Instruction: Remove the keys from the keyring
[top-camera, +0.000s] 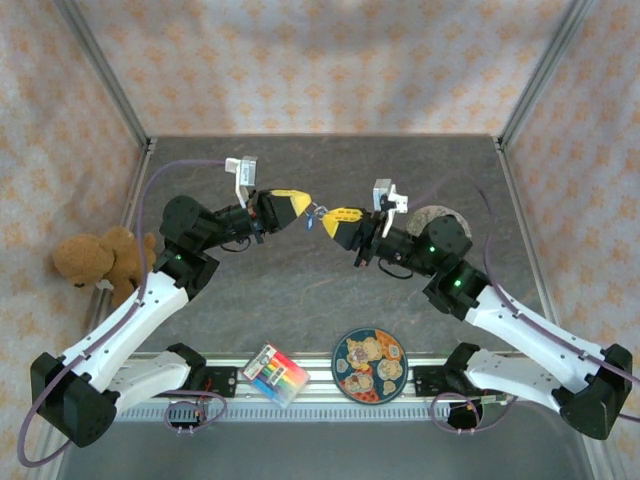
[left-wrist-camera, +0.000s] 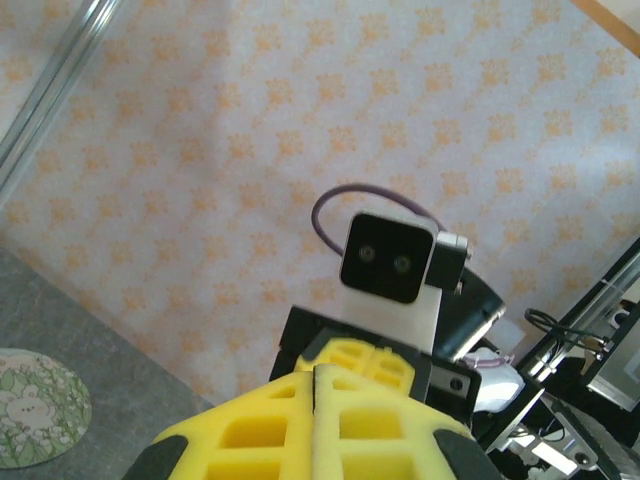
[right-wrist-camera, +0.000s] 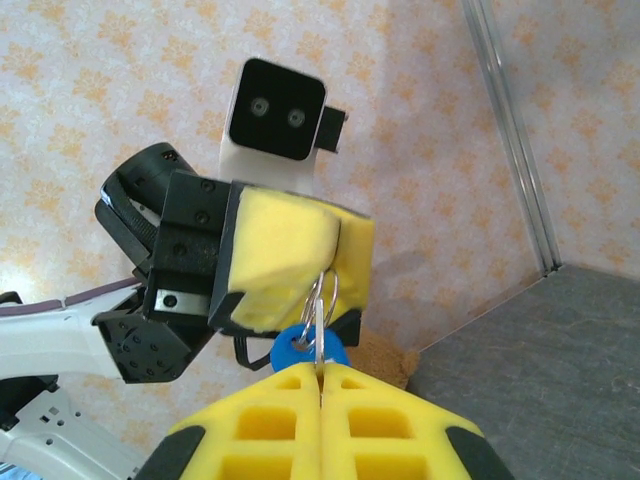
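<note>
My right claw (right-wrist-camera: 320, 374) pinched the key (right-wrist-camera: 318, 346); at its ten o'clock my left claw (right-wrist-camera: 336, 262) pinched the ring (right-wrist-camera: 322, 300), both in line.

Grey worktop (top-camera: 330, 290): round patterned plate (top-camera: 369, 365) at 6 o'clock, multicoloured box (top-camera: 276, 375) at 7 o'clock, round disc (top-camera: 445, 213) at 2 o'clock.

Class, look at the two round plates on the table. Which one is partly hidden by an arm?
The pale greenish plate, tucked behind the right arm. The colourful dark-rimmed plate at the near edge lies fully in view.
</note>
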